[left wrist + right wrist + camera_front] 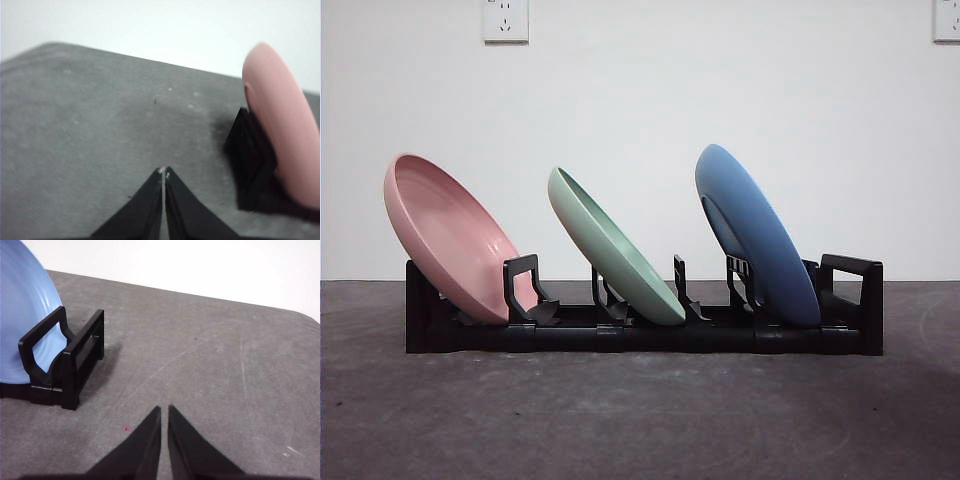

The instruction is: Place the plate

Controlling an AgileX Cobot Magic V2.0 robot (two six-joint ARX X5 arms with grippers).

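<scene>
A black rack (pixel 650 335) stands on the grey worktop (pixel 640 420) in front of a white wall (pixel 640 100), and it carries three plates, all leaning the same way. The pink plate (pixel 450 238) sits in the slot at one end, the green plate (pixel 615 247) in the middle, and the blue plate (pixel 755 235) near the other end, just inside the rack's end bracket.

My left gripper (pixel 164 172) hangs over bare worktop, clenched with its jaws pressed tip to tip and nothing between them; the pink plate and its end of the rack lie off to one side, apart from it.

My right gripper (pixel 164 409) is likewise clenched on nothing, with only a thin slit between the jaws. It is above open worktop, well clear of the blue plate and the rack's end bracket.
</scene>
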